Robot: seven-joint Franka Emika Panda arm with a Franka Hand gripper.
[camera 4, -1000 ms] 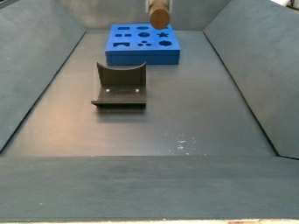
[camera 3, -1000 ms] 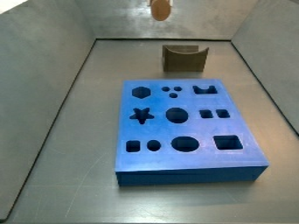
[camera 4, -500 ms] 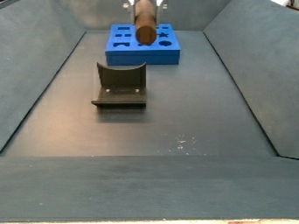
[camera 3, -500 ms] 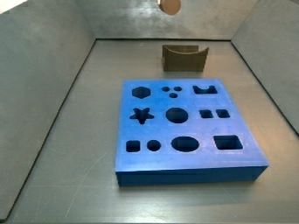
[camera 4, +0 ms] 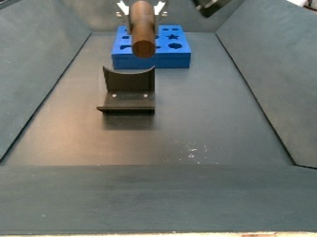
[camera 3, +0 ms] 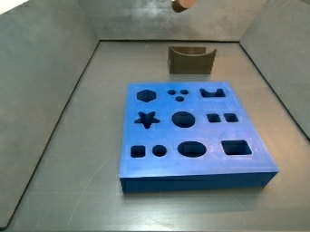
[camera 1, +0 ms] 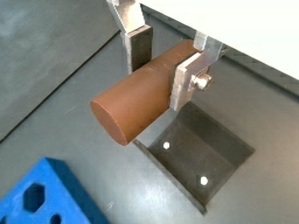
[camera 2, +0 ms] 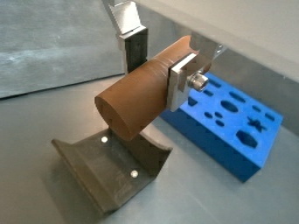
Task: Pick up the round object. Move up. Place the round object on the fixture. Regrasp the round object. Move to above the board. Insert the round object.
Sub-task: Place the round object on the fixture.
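My gripper is shut on the round object, a brown-orange cylinder that lies across between the silver fingers in both wrist views. The gripper carries it high in the air, over the fixture. In a side view the round object hangs above and just behind the fixture, in front of the blue board. Another side view shows only the peg's end at the picture's upper edge, with the fixture and the board below.
Grey sloping walls enclose the dark floor on both sides. The board's corner lies close to the fixture's base plate.
The gripper has carried the round object from near the board toward the spot above the fixture, and the peg now shows more of its length in a side view.
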